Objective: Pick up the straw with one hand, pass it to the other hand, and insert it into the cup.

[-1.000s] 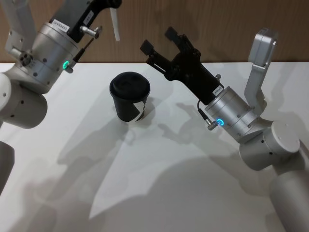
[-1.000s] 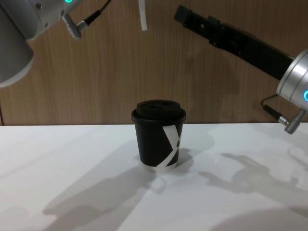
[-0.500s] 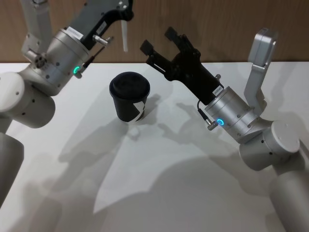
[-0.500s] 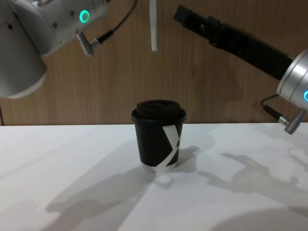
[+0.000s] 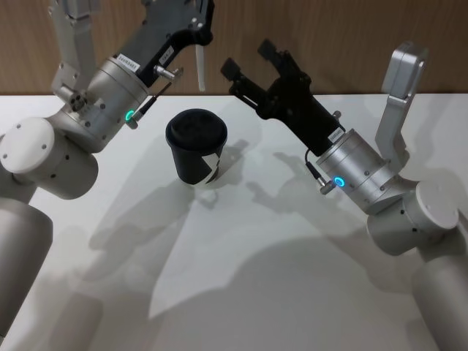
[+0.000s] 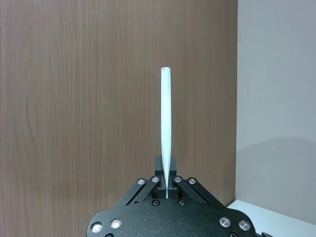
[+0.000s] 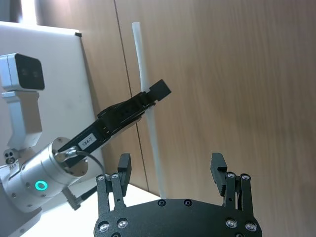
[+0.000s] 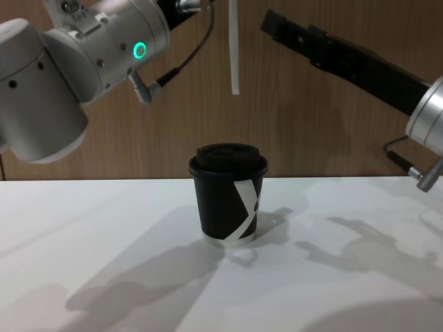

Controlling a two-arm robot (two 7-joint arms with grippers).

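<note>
- the straw (image 8: 234,48) hangs in the air at 12 o'clock above the cup (image 8: 228,200), apart from it, pinched in the left claw (image 5: 199,33), whose fingers are closed thin on it.
- lowering the straw into the cup looks like the step in hand: in the head view the right claw (image 5: 250,60), spread wide and empty, sits at 3 o'clock of the straw, near but not touching.
- to do it well, keep the right claw clear, line the straw's lower end up with the lid's hole and lower it into the cup. only then should the left claw let go, with the straw kept upright.
- the straw's long axis runs 12 to 6, nearly plumb. its free lower end points to 6, at the cup on the table (image 8: 104,277).
</note>
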